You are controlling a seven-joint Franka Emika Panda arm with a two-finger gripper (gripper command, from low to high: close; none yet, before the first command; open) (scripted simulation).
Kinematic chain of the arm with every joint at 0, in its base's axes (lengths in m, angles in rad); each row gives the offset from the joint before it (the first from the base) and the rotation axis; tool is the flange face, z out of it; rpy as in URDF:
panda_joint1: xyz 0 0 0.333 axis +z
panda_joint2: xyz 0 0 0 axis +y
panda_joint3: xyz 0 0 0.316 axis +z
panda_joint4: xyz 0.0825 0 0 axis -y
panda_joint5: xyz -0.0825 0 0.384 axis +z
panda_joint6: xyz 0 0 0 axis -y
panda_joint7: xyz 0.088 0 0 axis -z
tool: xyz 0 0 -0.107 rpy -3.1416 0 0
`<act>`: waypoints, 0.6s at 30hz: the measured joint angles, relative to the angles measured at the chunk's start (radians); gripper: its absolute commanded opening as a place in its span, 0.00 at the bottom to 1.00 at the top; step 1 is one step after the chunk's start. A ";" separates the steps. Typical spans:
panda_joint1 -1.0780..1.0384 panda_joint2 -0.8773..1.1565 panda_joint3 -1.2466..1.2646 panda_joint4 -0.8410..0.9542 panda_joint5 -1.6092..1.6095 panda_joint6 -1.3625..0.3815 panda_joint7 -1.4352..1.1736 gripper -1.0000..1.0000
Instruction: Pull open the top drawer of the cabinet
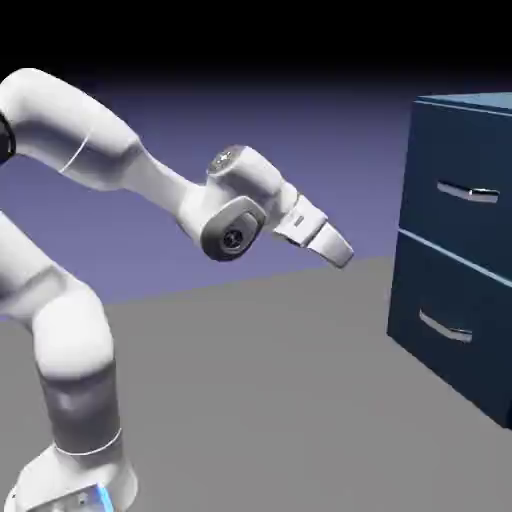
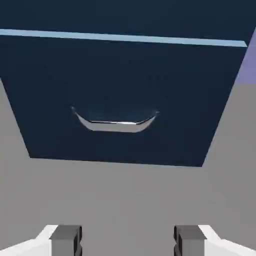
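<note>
The dark navy cabinet (image 1: 455, 250) stands at the exterior view's right with both drawers pushed in. The top drawer (image 1: 450, 165) carries a thin silver handle (image 1: 468, 192). My gripper (image 1: 342, 254) hangs well to the left of the cabinet, tilted down toward it and touching nothing. In the hand view the gripper (image 2: 127, 242) is open, its grey fingertips (image 2: 65, 240) wide apart with only grey floor between them. That view faces the lower drawer (image 2: 125, 90) and its curved handle (image 2: 115, 123). Only a strip of the top drawer (image 2: 125, 15) shows above the pale seam.
The lower drawer's handle (image 1: 445, 327) sits below the top one. The grey floor (image 1: 260, 400) stretches between my arm's base and the cabinet's foot.
</note>
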 measured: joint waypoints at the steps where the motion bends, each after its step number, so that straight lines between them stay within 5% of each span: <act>1: 0.016 0.016 -0.018 0.012 0.034 -0.004 -0.043 0.50; 18: 0.285 0.293 -0.326 0.209 0.621 -0.073 -0.783 0.50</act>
